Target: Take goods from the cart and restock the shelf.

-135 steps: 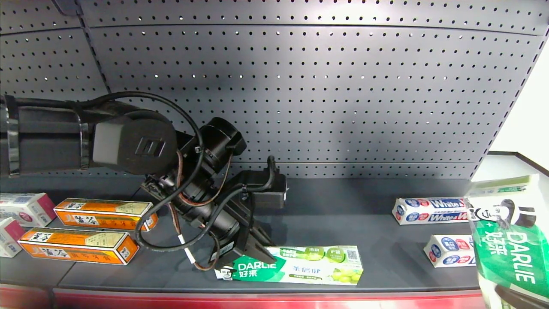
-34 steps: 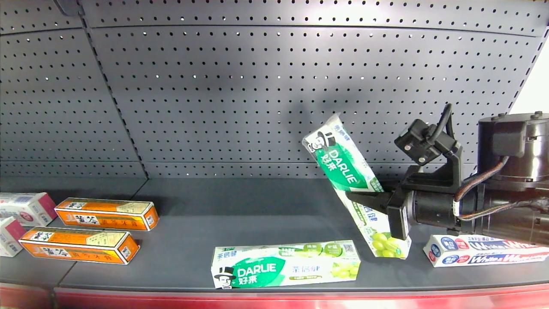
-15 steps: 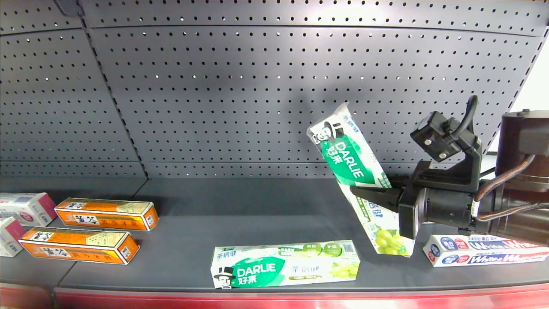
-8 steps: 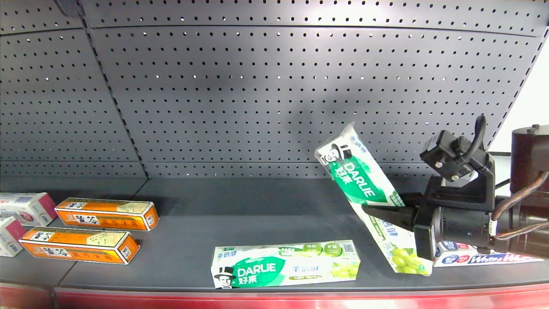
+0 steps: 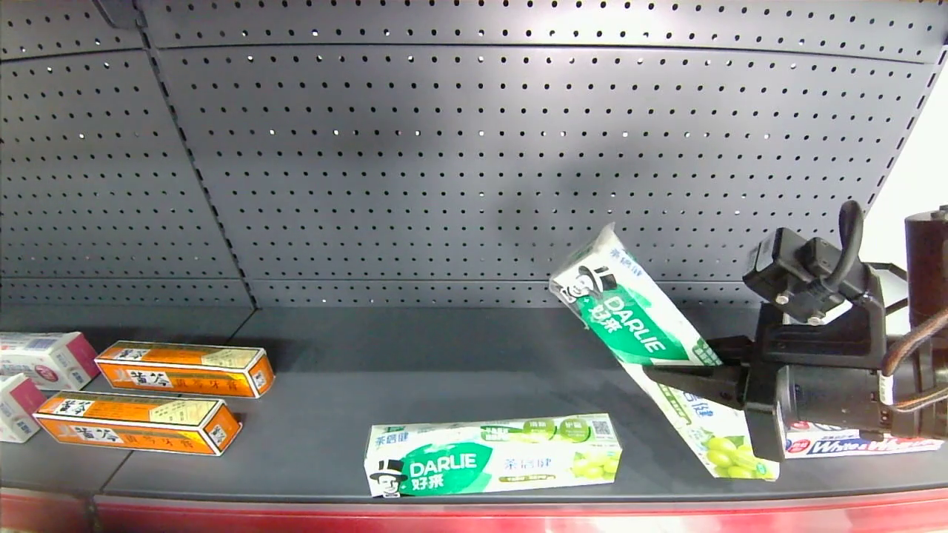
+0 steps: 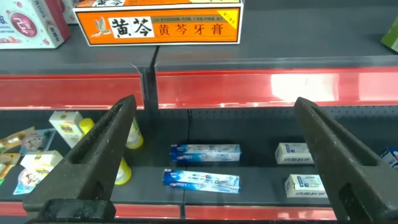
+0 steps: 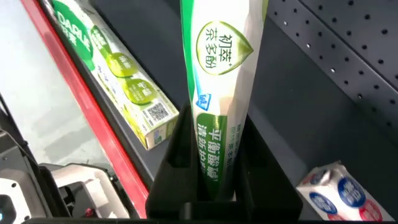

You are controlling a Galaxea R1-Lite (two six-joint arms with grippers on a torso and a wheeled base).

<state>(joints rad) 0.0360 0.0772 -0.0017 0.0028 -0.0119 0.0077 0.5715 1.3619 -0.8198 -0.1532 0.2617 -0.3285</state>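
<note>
Pegboard-backed shelf point(image 5: 444, 370); right gripper point(image 5: 681, 363) clamps tilted, seemingly cardboard toothpaste box point(image 5: 629, 318)

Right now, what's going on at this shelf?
The right gripper is shut on a green toothpaste box, held tilted over the right part of the shelf, its lower end near the front edge. A matching box lies flat at the middle front. The left gripper is open and empty, facing the shelf's red front strip.

On the shelf point(image 5: 444, 370) a toothpaste box point(image 5: 492, 455) lies flat at the front — a tilted box point(image 5: 652, 344) right of it.
</note>
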